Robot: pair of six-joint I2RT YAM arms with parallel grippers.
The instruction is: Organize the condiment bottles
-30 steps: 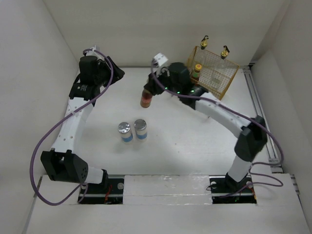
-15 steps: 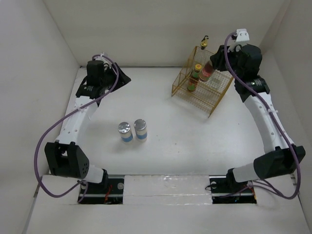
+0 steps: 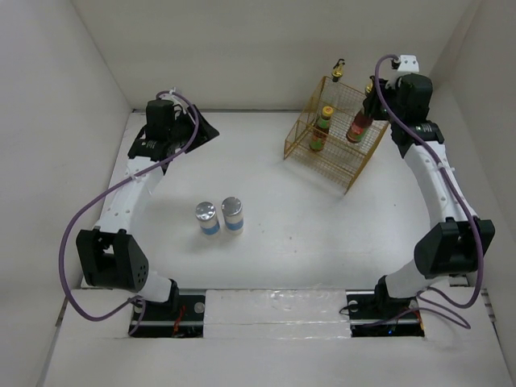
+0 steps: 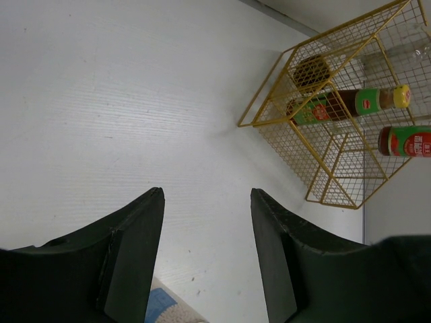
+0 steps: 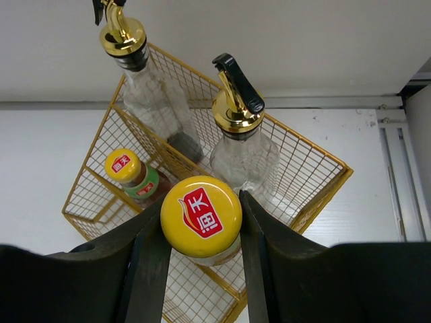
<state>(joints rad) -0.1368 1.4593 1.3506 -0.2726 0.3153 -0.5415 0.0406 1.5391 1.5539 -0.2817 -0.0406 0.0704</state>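
Lit brightly and evenly from overhead, soft and diffuse, without harsh contrast. In the top view, barely any shadow on the white surface (image 3: 322, 218) beside the two jars (image 3: 206, 218). Sharp on the wire rack (image 4: 330, 134) in the left wrist view, but soft and nearly black on the left claw (image 4: 207, 195) along the bottom. Small glints on the gold spouts (image 5: 236, 111) and the sauce bottle (image 5: 201, 215) cap in the right wrist view.

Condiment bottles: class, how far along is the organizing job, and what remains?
Done: both glass bottles and one sauce bottle stand in the yellow rack. In hand: the right claw grips the second sauce bottle at the rack. Remaining: two jars on the table; the left claw is open, empty.
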